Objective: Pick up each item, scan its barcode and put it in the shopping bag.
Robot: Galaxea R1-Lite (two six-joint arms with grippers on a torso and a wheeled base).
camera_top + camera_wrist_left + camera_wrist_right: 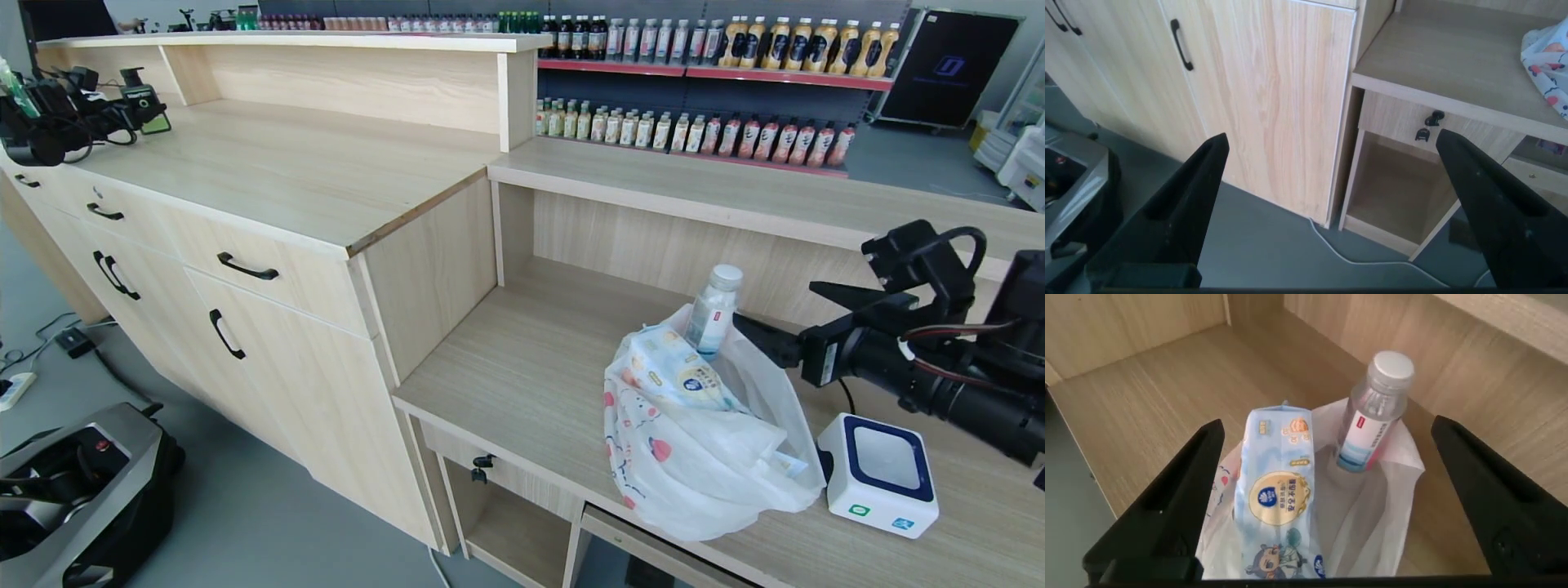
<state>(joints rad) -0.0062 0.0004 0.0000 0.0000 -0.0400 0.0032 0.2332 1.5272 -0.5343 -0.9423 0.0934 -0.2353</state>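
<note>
A white plastic shopping bag printed with small cartoon figures (694, 465) sits on the lower level of a light wood checkout counter (531, 359), its mouth open. Inside the bag, a pale blue soft pack with a cartoon picture (678, 371) lies towards the front of the opening. A clear plastic bottle with a white cap and a red and white label (714, 314) stands nearly upright in the back of the bag. Its neck and cap rise above the rim.

A white cube-shaped barcode scanner with a dark blue framed window (878, 474) rests on the counter just beside the bag, on the robot's right.

The black right gripper (774, 302) hangs above the counter on the right. Its jaws are spread wide towards the bag's mouth, close to the bottle, and grip nothing.

The left gripper (1331, 137) hangs low beside the counter's cupboard front (1274, 98), over grey floor. Its jaws are also wide apart and empty.

Behind the counter, red shop shelves hold rows of drink bottles (694, 122).
</note>
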